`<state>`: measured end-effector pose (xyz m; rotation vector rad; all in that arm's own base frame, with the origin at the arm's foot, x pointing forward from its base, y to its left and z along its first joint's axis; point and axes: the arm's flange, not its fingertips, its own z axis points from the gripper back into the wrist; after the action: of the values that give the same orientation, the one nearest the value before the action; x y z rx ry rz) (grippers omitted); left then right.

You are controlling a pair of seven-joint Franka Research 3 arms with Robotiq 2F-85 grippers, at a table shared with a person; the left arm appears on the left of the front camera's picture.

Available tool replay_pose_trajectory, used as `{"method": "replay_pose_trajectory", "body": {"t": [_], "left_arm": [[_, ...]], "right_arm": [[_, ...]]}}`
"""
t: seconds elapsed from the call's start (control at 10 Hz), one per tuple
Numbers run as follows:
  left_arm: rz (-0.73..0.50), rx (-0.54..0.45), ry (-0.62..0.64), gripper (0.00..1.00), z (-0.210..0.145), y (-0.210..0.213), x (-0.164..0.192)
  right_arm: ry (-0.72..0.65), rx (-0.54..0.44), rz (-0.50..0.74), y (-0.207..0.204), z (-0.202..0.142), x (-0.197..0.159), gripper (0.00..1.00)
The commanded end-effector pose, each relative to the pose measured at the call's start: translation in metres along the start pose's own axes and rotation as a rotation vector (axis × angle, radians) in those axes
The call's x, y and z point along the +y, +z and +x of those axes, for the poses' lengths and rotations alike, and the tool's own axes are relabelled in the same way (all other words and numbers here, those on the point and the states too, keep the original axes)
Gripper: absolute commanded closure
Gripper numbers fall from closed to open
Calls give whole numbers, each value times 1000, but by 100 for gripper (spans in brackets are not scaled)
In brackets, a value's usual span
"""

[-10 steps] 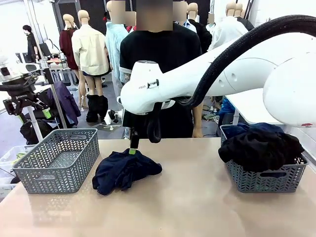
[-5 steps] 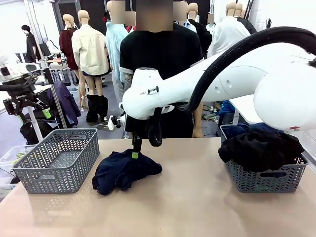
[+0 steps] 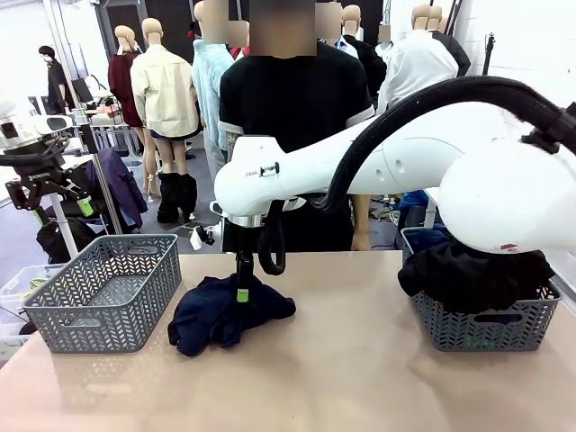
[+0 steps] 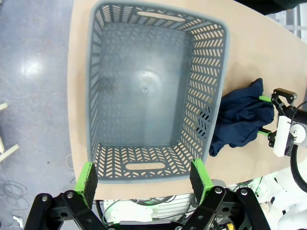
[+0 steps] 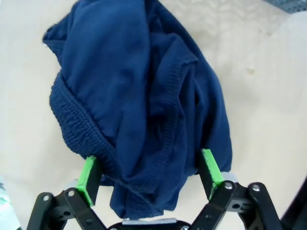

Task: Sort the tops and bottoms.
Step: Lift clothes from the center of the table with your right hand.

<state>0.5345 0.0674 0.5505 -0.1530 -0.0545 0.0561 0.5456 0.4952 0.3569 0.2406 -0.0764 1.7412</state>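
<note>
My right gripper (image 5: 149, 173) is wide open and holds nothing; the navy garment (image 5: 139, 100) lies between my fingers (image 5: 89, 173), bunched on the table (image 3: 360, 360), with a gathered waistband near my left finger. I think the risk is to pinch only one fold, so it slips out when lifted. My left gripper (image 4: 144, 179) hovers open above the empty basket (image 4: 216, 91).

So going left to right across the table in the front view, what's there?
Empty grey basket → crumpled navy garment with the right gripper coming down on it, open → grey basket full of dark clothes.
</note>
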Motion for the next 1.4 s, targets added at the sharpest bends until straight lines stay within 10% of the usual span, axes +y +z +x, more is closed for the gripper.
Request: {"method": "replay_pose_trajectory", "body": {"t": [0.0,0.1,0.6,1.3], "left_arm": [[3,-2,19,0,-1,2,0],[3,-2,19,0,-1,2,0],[3,-2,19,0,-1,2,0],[3,-2,19,0,-1,2,0]], "right_arm": [[23,-25,55,0,4,-10,0],[24,-24,59,-2,4,-10,5],[28,-19,49,0,5,-1,100],[-24,0,38,2,9,2,100]]}}
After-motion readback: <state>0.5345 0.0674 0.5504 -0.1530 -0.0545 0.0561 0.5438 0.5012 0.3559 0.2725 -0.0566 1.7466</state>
